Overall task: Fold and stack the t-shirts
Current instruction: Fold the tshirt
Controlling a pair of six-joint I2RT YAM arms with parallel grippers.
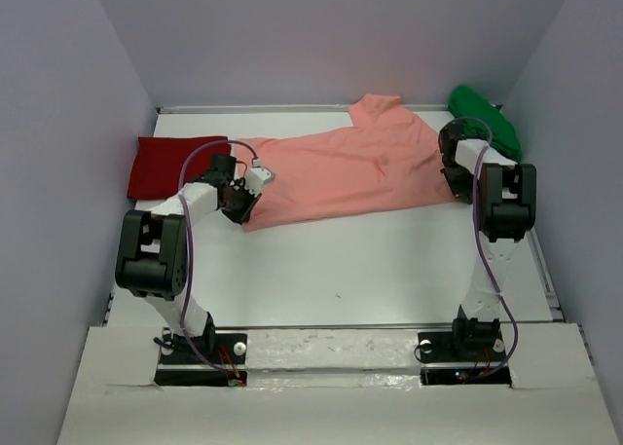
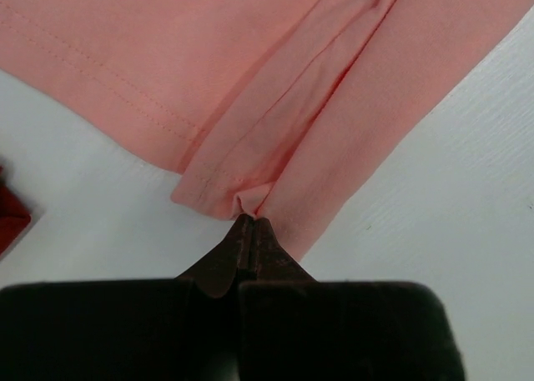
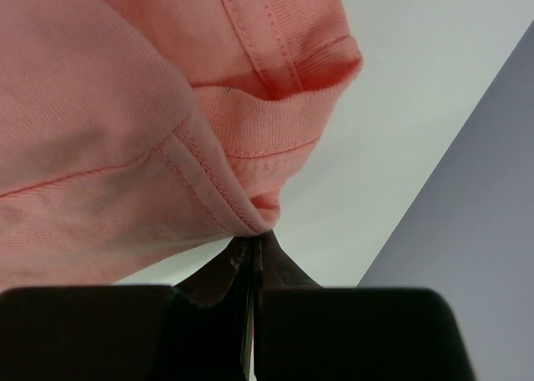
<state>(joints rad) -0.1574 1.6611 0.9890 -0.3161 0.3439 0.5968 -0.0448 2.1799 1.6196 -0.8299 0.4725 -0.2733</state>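
The salmon-pink t-shirt (image 1: 350, 167) lies stretched across the back of the table, folded lengthwise. My left gripper (image 1: 243, 200) is shut on its left hem corner; the left wrist view shows the pinched cloth (image 2: 250, 202) at the fingertips (image 2: 253, 224). My right gripper (image 1: 451, 177) is shut on the shirt's right end, near a sleeve seam (image 3: 250, 214). The deep red t-shirt (image 1: 175, 165) lies folded at the back left; a corner of it shows in the left wrist view (image 2: 10, 218). The bright green t-shirt (image 1: 484, 117) lies bunched at the back right corner.
The white table (image 1: 370, 270) is walled by grey panels at the left (image 1: 68, 153), the right (image 1: 584, 172) and the back. The arm bases (image 1: 200, 352) stand on the near ledge.
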